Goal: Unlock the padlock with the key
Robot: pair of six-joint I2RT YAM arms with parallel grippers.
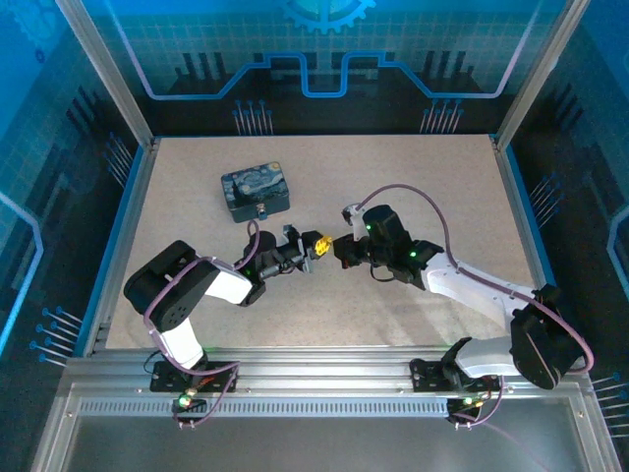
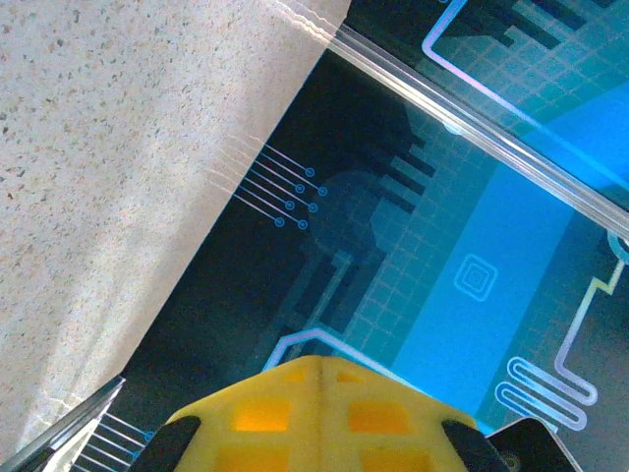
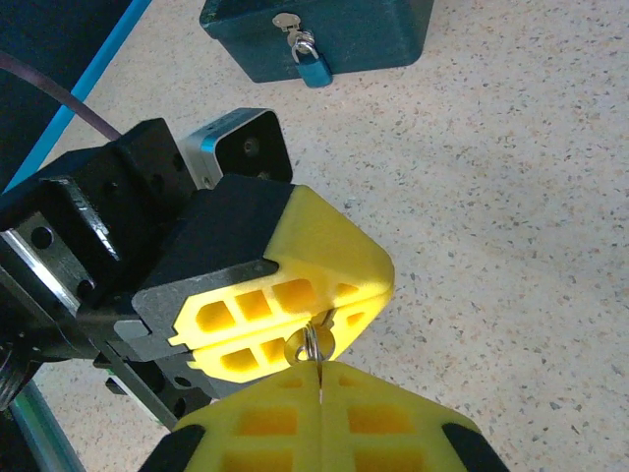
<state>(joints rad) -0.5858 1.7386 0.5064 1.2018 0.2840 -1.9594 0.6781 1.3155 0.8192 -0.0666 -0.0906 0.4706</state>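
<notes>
A tiny metal key (image 3: pixel 313 342) with a small ring hangs between the two grippers above the table. In the right wrist view my left gripper (image 3: pixel 339 313) is shut with the key's end in the seam of its yellow fingers (image 3: pixel 265 300). My right gripper (image 3: pixel 321 379) is shut on the key's other end. The top view shows the left gripper (image 1: pixel 318 246) and the right gripper (image 1: pixel 340 248) tip to tip at mid-table. The padlock (image 3: pixel 314 67), small with a silvery shackle, hangs on the front latch of the dark blue tin (image 3: pixel 373 29), apart from both grippers.
The tin (image 1: pixel 256 191) sits on the speckled table (image 1: pixel 432 187) behind and left of the grippers. Metal frame posts and blue patterned walls (image 2: pixel 491 226) surround the table. A purple cable (image 1: pixel 418 202) arcs over the right arm.
</notes>
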